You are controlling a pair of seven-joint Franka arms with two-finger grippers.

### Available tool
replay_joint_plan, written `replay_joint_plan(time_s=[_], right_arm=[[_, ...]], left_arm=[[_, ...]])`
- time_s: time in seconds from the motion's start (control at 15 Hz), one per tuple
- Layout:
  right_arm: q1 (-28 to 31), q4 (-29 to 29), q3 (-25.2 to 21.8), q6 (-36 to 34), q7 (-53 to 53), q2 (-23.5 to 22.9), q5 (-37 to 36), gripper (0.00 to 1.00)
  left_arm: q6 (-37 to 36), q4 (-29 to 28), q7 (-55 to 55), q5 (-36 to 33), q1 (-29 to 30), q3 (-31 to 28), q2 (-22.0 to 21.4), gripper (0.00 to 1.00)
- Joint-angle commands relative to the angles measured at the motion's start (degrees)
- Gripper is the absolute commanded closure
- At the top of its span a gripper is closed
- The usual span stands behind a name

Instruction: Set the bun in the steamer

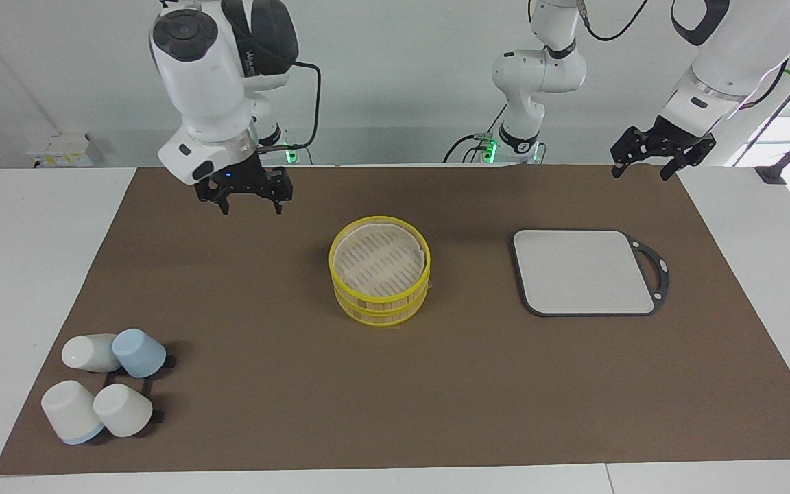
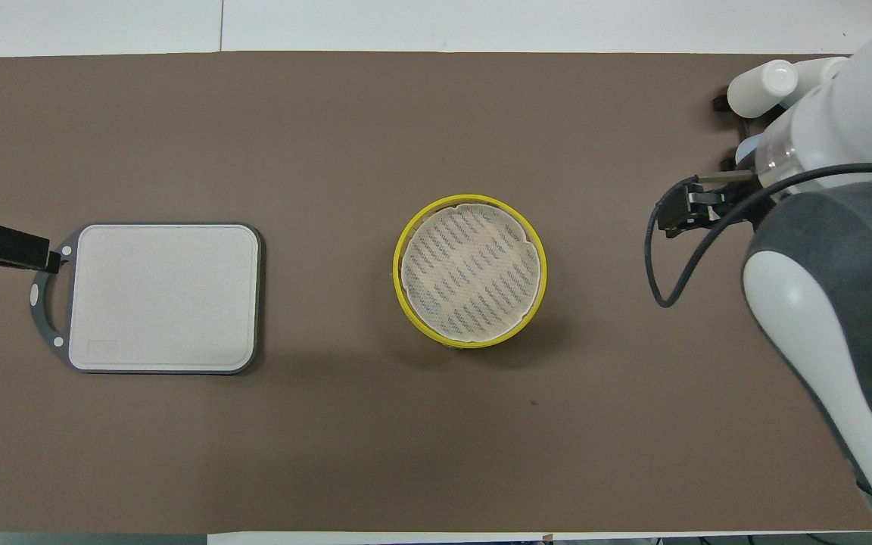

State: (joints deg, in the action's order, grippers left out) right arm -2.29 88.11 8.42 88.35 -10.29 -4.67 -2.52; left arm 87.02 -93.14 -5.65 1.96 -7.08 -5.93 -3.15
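Observation:
The steamer point(image 1: 380, 278) stands in the middle of the brown mat, a two-tier yellow-rimmed basket with a pale slatted floor, open on top; it also shows in the overhead view point(image 2: 470, 271). Nothing lies in it. No bun and no lid are in view. My right gripper point(image 1: 251, 200) hangs open and empty in the air over the mat toward the right arm's end; it also shows in the overhead view point(image 2: 672, 216). My left gripper point(image 1: 642, 169) hangs open and empty over the mat's edge at the left arm's end, and shows in the overhead view point(image 2: 27, 251).
A grey board with a dark handle point(image 1: 583, 271) lies bare on the mat toward the left arm's end, also in the overhead view point(image 2: 163, 295). Several white and blue cups point(image 1: 103, 384) lie tipped at the right arm's end, farther from the robots, partly hidden overhead point(image 2: 765, 87).

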Motion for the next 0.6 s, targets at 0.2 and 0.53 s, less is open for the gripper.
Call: replay_joint_plan(time_s=[0.2,0.53], right_arm=[[2.20,8.04,0.72,6.31,3.70,5.20,0.41,0.00],[3.52,8.13,0.10,5.61,3.61,5.20,0.49,0.00]], left_arm=[[1.48,-0.63,-2.25,-1.52,-0.30,0.04,-0.46,0.00],[1.66,-0.55,-2.17,-3.36,-0.30,0.21,-0.37,0.00]])
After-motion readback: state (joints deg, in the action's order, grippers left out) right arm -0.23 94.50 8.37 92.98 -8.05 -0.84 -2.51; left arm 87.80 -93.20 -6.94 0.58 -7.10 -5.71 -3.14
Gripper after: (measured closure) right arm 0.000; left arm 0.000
